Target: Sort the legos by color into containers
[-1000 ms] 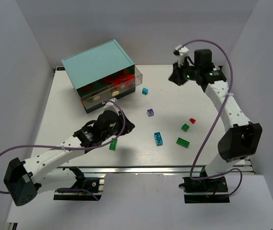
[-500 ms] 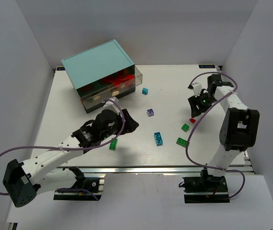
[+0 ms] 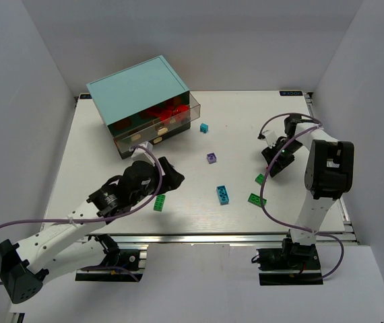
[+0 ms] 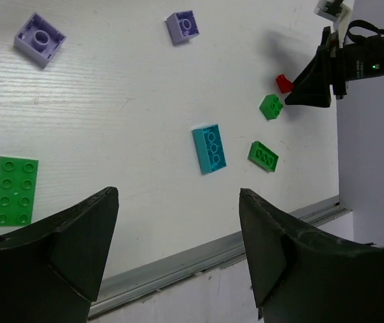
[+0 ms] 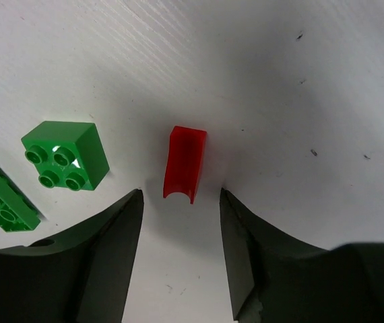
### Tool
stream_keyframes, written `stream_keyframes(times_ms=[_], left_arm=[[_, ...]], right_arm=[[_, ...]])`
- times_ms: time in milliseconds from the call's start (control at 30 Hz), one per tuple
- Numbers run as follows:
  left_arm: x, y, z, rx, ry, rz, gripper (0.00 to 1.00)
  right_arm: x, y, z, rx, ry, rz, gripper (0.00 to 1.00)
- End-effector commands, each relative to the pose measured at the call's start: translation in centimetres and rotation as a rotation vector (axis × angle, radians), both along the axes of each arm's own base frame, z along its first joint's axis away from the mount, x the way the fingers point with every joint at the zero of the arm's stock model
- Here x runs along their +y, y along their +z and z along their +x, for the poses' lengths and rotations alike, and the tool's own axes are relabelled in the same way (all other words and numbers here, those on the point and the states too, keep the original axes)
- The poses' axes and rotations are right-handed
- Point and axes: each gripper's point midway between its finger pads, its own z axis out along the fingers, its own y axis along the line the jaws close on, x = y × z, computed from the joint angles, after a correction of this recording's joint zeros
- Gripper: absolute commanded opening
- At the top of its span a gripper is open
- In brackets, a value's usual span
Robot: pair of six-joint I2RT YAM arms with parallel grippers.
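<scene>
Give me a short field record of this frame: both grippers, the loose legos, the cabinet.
left gripper: open, empty, above the table near green plate
right gripper: open, fingers straddling red lego, not closed on it
red lego: on table, next to green square lego
other loose legos: cyan lego, purple lego, more green
cabinet: far left, red pieces visible through drawer

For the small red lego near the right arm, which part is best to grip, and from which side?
Grip the red lego across its two long, flat sides, coming straight down from above. It lies narrow between the open fingers of the right hand, which straddle it. The green brick beside it lies apart, so a finger has room.
</scene>
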Motion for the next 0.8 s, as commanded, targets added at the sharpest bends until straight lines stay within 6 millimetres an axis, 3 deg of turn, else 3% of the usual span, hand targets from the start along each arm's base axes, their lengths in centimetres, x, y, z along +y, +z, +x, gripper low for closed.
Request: stream_keyframes(times_ms=[0, 167, 433, 600, 633, 700, 733, 767], left_arm=[[1.4, -0.9, -0.2, 0.018, 0.050, 0.025, 0.82], [2.2, -1.5, -0.3, 0.030, 0.076, 0.048, 0.82], [3.0, -2.7, -0.7, 0.055, 0.098, 0.073, 0.82], [3.5, -3.4, -0.9, 0.066, 0.114, 0.078, 0.82], [3.7, -3.4, -0.9, 0.065, 0.127, 0.076, 0.82], [4.0, -3.9, -1.0, 0.070, 0.138, 0.083, 0.82], [4.3, -4.1, -1.0, 0.070, 0.148, 0.084, 0.82], [4.5, -4.3, -1.0, 0.075, 0.157, 0.088, 0.82]], right_arm=[[0.3, -0.1, 0.6, -0.018, 0.024, 0.012, 0.54], [0.9, -0.7, 0.9, -0.026, 0.022, 0.030, 0.43], [1.7, -0.2, 1.3, -0.066, 0.062, 0.040, 0.14], [3.7, 4.5, 3.6, -0.168, 0.098, 0.133, 0.08], [5.9, 6.9, 4.5, -0.202, 0.137, 0.184, 0.08], [8.4, 9.9, 5.4, -0.252, 0.172, 0.237, 0.08], [9.7, 12.9, 6.8, -0.325, 0.195, 0.278, 0.07], [10.7, 14.4, 7.2, -0.358, 0.207, 0.298, 0.07]])
